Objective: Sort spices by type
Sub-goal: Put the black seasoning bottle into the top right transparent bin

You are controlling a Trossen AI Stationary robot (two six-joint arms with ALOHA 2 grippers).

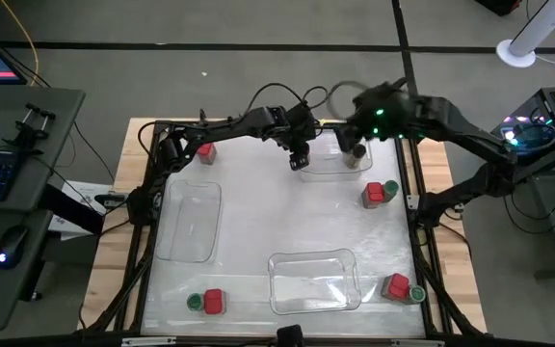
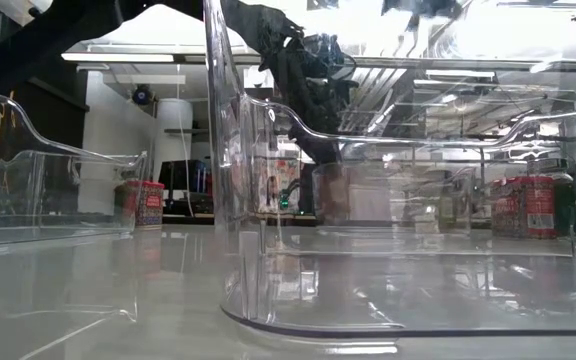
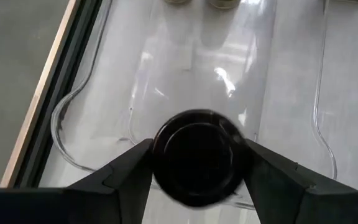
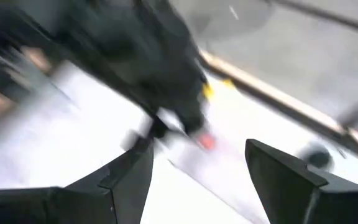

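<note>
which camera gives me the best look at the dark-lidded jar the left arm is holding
The left wrist view: the jar's lid is at its lower middle, between the left end effector's fingers. In the high view the arm hides it; low and right wrist views don't show it clearly.

My overhead camera looks straight down on the whole bench [image 1: 258, 222] and both arms. The low one sits at bench height among the clear trays [image 2: 268, 250], facing level into the room. Each wrist camera peers past its own tool — the left close over a dark-lidded jar [image 3: 197, 155], the right blurred.
</note>
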